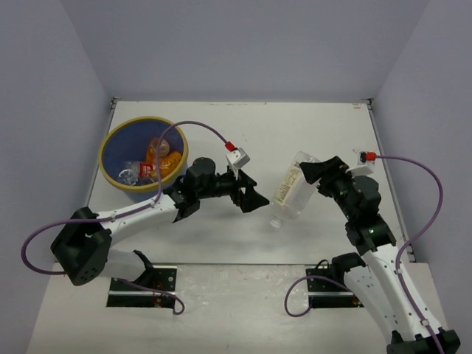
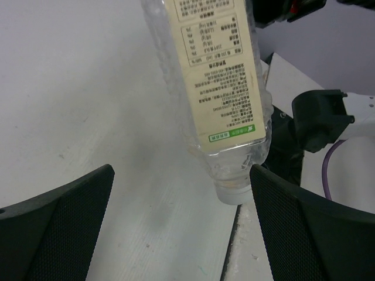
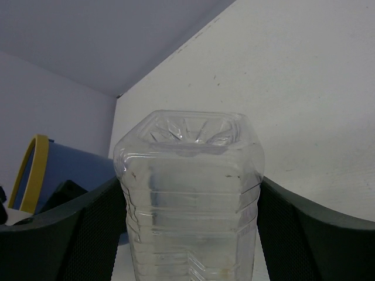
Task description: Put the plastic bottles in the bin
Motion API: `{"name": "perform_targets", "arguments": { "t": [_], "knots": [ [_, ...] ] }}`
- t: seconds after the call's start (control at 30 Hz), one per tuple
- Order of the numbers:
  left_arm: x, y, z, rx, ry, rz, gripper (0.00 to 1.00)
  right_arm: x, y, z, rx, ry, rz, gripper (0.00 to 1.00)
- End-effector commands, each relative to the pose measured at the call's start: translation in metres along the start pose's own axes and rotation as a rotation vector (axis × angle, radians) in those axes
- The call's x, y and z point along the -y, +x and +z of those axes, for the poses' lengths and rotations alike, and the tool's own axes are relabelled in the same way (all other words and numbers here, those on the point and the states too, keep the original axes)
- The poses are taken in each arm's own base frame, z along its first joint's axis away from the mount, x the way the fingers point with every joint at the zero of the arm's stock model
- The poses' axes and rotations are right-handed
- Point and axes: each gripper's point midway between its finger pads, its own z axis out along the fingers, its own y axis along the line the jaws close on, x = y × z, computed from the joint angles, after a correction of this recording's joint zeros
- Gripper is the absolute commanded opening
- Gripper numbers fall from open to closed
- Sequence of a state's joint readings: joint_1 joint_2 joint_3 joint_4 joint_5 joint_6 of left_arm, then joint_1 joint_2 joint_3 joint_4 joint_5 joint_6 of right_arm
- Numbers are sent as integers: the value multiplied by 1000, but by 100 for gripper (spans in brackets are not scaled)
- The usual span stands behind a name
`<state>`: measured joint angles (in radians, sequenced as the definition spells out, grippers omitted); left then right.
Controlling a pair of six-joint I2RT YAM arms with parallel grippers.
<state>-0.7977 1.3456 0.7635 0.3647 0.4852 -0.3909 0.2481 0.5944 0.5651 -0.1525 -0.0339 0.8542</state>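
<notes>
My right gripper [image 1: 316,172] is shut on a large clear plastic bottle [image 1: 290,190] with a cream label, held tilted above the table with its white cap pointing down. In the right wrist view the bottle's base [image 3: 190,175] fills the gap between the fingers of the gripper [image 3: 190,182]. My left gripper [image 1: 251,195] is open just left of the bottle's cap end. Its wrist view shows the neck and cap [image 2: 234,187] close to the right finger, with the gripper [image 2: 181,175] holding nothing. The blue bin [image 1: 110,140] with a yellow rim holds orange bottles [image 1: 164,156] and a clear one [image 1: 136,171].
The bin's yellow rim [image 3: 32,170] shows at the left of the right wrist view. Purple cables [image 1: 199,125] loop over both arms. The right arm's black base [image 2: 319,117] stands behind the bottle in the left wrist view. Grey walls close the table on three sides.
</notes>
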Motion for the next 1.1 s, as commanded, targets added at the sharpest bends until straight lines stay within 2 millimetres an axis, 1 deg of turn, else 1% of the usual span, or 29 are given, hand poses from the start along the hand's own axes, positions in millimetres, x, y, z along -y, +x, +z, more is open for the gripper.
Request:
{"name": "perform_targets", "arguments": {
  "t": [0.0, 0.07, 0.17, 0.37, 0.43, 0.57, 0.67, 0.73, 0.8, 0.87, 0.9, 0.93, 0.97, 1.0, 1.03, 1.07],
  "knots": [
    [20, 4, 14, 13, 79, 7, 100, -6, -15, -2, 56, 26, 123, 0],
    [21, 11, 22, -8, 73, -1, 100, -3, -14, -2, 42, 62, 149, 0],
    [28, 18, 32, -37, 88, -9, 100, 0, -17, -1, 49, 93, 176, 0],
    [25, 35, 44, -89, 69, -32, 100, 7, -29, -1, 128, 130, 237, 0],
    [25, 38, 47, -98, 71, -42, 100, 11, -30, 0, 148, 137, 259, 0],
    [26, 36, 53, -98, 79, -49, 100, 9, -27, 0, 143, 118, 279, 0],
    [31, 36, 58, -104, 123, -50, 99, 10, -26, 2, 140, 119, 273, 0],
    [35, 34, 60, -102, 142, -50, 82, 12, -24, 2, 133, 128, 263, 0],
    [36, 34, 61, -103, 149, -50, 57, 15, -22, 4, 122, 140, 249, 0],
    [37, 33, 61, -102, 158, -49, 34, 17, -20, 5, 115, 148, 235, 0],
    [38, 33, 61, -103, 162, -48, 21, 18, -19, 6, 110, 153, 230, 0],
    [38, 33, 61, -102, 162, -48, 19, 18, -19, 6, 109, 153, 229, 0],
    [37, 31, 61, -98, 154, -50, 12, 17, -21, 7, 113, 155, 216, 14],
    [36, 29, 60, -91, 140, -52, 1, 16, -25, 7, 121, 159, 191, 38],
    [34, 29, 59, -91, 120, -57, 0, 21, -26, 6, 123, 184, 161, 76],
    [31, 24, 58, -76, 99, -54, 0, 23, -30, 4, 136, 206, 154, 83]
  ]
}}
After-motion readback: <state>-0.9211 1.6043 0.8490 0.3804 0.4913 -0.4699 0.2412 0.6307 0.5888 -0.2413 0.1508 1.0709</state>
